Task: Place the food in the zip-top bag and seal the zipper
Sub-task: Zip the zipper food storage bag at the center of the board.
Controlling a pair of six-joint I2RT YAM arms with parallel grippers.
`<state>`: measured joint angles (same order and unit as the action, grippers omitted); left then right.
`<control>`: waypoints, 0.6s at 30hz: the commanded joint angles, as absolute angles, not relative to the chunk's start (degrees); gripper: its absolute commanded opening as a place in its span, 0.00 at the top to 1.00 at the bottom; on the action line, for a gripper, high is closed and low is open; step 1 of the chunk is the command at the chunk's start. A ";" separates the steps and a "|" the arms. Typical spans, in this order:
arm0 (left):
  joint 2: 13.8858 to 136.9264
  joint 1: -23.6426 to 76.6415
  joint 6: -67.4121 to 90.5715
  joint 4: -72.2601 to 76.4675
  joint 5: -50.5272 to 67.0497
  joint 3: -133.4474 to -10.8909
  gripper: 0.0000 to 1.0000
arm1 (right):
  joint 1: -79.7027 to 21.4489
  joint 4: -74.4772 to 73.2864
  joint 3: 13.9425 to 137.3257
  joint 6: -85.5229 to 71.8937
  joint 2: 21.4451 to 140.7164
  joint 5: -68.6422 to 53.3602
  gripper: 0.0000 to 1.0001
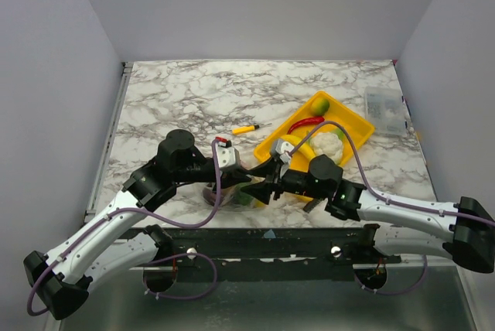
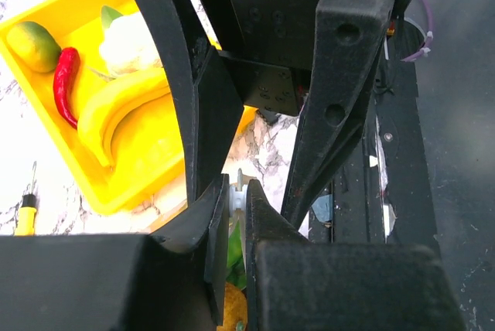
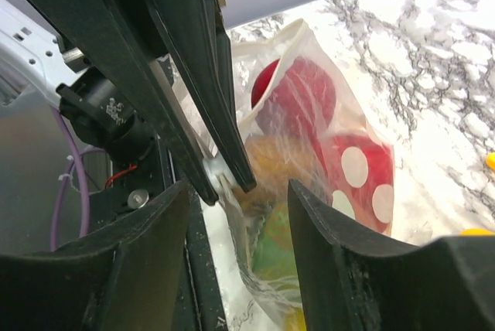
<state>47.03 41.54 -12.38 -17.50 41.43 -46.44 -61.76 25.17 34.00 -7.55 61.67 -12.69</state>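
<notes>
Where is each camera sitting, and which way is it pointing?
Top external: above and behind the bases, looking down on the marble table; left arm and right arm both show.
Left wrist: on the left arm, looking past the shut left gripper toward the yellow tray.
Right wrist: on the right arm, looking through the open right gripper at the zip-top bag.
Shared: both wrist views show the left gripper pinching the bag's edge.

light: bright, even, overhead | shadows: soft | wrist views: near end effector parts blurred
</notes>
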 commanded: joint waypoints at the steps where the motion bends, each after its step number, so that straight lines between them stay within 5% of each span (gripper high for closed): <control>1: 46.50 41.84 -12.22 -15.03 43.59 -46.64 1.00 | -61.26 27.19 32.08 -8.53 61.82 -12.12 0.42; 5: 46.62 41.75 -11.88 -14.87 43.72 -46.79 1.00 | -61.19 27.16 34.36 -8.59 64.67 -13.10 0.51; 6: 46.64 41.80 -11.80 -15.02 43.84 -46.89 1.00 | -61.17 27.16 34.54 -8.63 64.84 -12.42 0.61; 8: 46.41 41.84 -11.81 -15.37 44.11 -46.80 0.98 | -61.02 27.97 34.08 -9.17 64.69 -11.04 0.97; 14: 46.32 41.82 -13.42 -20.01 40.68 -46.06 0.50 | -60.44 29.10 31.48 -9.94 62.20 -9.66 1.00; 18: 45.37 41.82 -13.80 -21.75 36.35 -44.24 0.43 | -60.30 29.18 30.96 -10.06 60.77 -10.90 1.00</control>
<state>46.92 41.65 -12.60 -18.85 40.69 -46.22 -60.69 26.65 31.79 -9.56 62.96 -11.33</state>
